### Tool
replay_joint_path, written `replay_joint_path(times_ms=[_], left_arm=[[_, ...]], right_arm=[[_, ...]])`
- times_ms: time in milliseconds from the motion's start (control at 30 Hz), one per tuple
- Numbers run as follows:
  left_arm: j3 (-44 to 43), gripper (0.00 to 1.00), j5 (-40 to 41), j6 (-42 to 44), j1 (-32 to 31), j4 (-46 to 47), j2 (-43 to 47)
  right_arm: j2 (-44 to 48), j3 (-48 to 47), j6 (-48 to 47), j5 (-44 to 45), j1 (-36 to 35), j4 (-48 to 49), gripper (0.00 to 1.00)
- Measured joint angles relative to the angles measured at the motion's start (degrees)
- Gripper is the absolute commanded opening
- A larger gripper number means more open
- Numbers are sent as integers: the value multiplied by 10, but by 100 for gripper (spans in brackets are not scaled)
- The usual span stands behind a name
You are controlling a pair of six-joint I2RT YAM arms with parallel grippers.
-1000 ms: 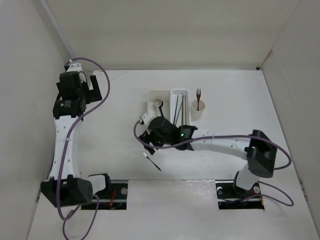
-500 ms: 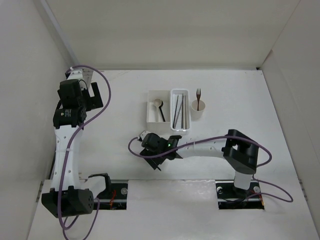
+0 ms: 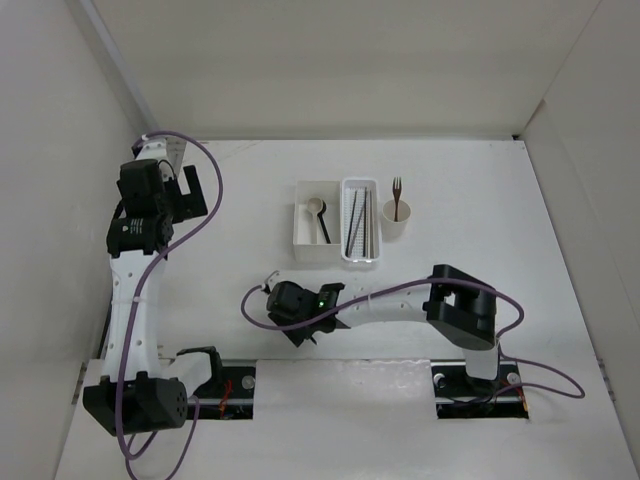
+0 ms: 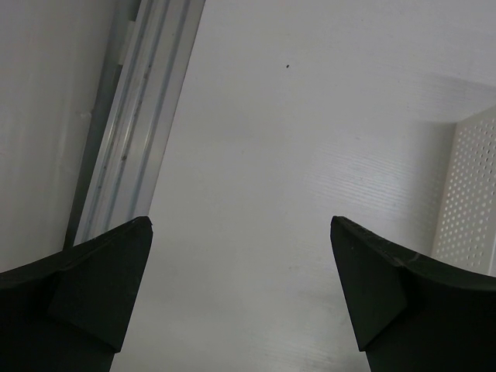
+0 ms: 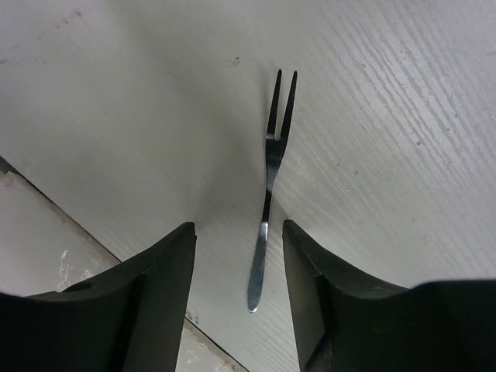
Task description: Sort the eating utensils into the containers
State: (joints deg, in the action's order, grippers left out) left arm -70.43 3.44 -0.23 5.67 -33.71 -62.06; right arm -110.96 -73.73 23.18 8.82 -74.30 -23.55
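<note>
A small silver fork (image 5: 268, 186) lies flat on the white table, tines pointing away. My right gripper (image 5: 239, 226) is open, low over the table, with the fork's handle between its fingers and nearer the right one. In the top view the right gripper (image 3: 298, 322) covers the fork. The white square box (image 3: 298, 236) holds a pale wooden spoon (image 3: 316, 205) and a black spoon (image 3: 324, 229). The perforated tray (image 3: 360, 184) holds dark and pale chopsticks (image 3: 359, 222). The beige cup (image 3: 398, 226) holds a brown wooden fork (image 3: 397, 189). My left gripper (image 3: 193, 188) is open and empty at the far left.
A metal rail (image 4: 136, 124) runs along the left wall in the left wrist view, and a perforated white wall (image 4: 469, 194) shows at its right edge. The table's near edge (image 5: 46, 225) lies close to the right gripper. White walls enclose the table.
My right gripper has moved from beside the white box toward the near left and down over the silver fork. The left arm has shifted slightly.
</note>
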Motion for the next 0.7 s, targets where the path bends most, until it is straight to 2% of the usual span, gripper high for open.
replay_joint_path(times_ms=[33,133,233,300,700], left_arm=[[2,100,0,0,0,0,0],[5,100,0,0,0,-1,0],[6,100,0,0,0,0,0],[7,100,0,0,0,-1,0],[7,100,0,0,0,0,0]], right_arm=[[0,1,3,2,0,2,54],[0,3,9,4,0,10,44],[-1,4,12,5,2,18,22],[-5,4,17,5,3,27,0],[4,20,29,25,4,46,0]])
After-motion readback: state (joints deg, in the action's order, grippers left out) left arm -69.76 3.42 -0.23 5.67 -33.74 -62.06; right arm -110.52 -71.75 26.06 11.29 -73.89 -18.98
